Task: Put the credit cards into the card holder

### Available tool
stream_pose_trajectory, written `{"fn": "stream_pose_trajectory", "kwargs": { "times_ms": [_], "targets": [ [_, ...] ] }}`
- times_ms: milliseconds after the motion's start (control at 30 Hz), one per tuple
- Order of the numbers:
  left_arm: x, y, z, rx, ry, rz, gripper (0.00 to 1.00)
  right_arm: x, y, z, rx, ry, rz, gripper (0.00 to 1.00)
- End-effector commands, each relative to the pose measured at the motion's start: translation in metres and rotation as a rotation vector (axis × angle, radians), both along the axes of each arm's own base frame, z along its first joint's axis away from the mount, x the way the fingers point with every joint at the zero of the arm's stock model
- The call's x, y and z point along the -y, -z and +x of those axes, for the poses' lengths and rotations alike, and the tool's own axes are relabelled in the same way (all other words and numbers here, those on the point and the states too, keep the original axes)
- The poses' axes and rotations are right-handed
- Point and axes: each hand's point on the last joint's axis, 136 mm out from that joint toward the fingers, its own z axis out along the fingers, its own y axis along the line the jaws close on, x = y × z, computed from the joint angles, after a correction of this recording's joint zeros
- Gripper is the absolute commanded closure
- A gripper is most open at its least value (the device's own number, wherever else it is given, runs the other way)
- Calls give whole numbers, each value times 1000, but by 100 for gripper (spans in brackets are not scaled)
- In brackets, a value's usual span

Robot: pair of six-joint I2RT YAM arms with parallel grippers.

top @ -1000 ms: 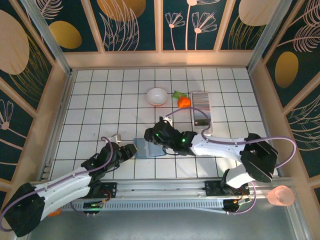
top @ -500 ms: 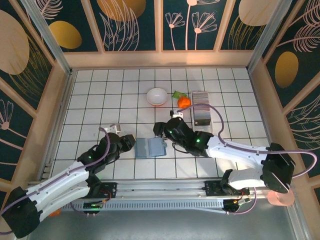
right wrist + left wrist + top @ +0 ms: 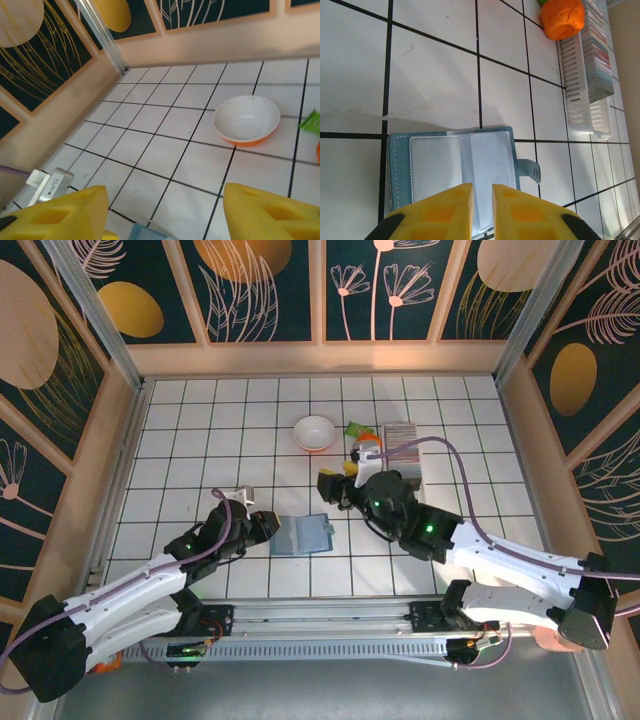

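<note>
- Your left gripper (image 3: 482,212) has its fingers nearly together, just a thin slit, over the near edge of the open card holder (image 3: 455,165). You can't tell whether they touch it.
- Your right gripper (image 3: 162,220) stands wide apart, holding nothing, above the tiles.
- The credit cards (image 3: 597,50) stand stacked in the white rack (image 3: 580,100), well apart from the card holder.

The top view looks steeply down from above the near edge, over the whole tiled table (image 3: 180,440). The left wrist view sits close, looking at a slant onto the card holder (image 3: 452,170), which lies central in the top view. The right wrist view faces low across the tiles toward the white bowl (image 3: 246,120), also shared with the top view
</note>
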Motion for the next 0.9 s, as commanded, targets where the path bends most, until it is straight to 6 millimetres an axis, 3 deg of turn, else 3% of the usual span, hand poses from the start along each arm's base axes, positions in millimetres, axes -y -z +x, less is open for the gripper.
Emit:
{"fn": "stream_pose_trajectory", "kwargs": {
  "times_ms": [0,200,333,433,533,667,867],
  "targets": [
    [9,-7,0,20,38,-29,84,-6,-32,0,271,-52,-191,38],
    [3,2,1,19,11,-15,85,-20,-8,-15,563,-271,-621,35],
    [1,4,1,14,-3,-20,86,-12,-6,-10,596,-348,-708,26],
    [1,6,0,13,-7,-40,86,-1,-2,3,599,-352,-771,24],
    [0,11,-3,-5,-2,-33,87,7,27,9,593,-415,-1000,17],
    [-1,17,-8,-19,14,-13,86,26,67,15,544,-545,-1249,16],
    [-2,22,-13,-29,32,-12,84,59,63,49,539,-511,-1268,16]
  ]
}}
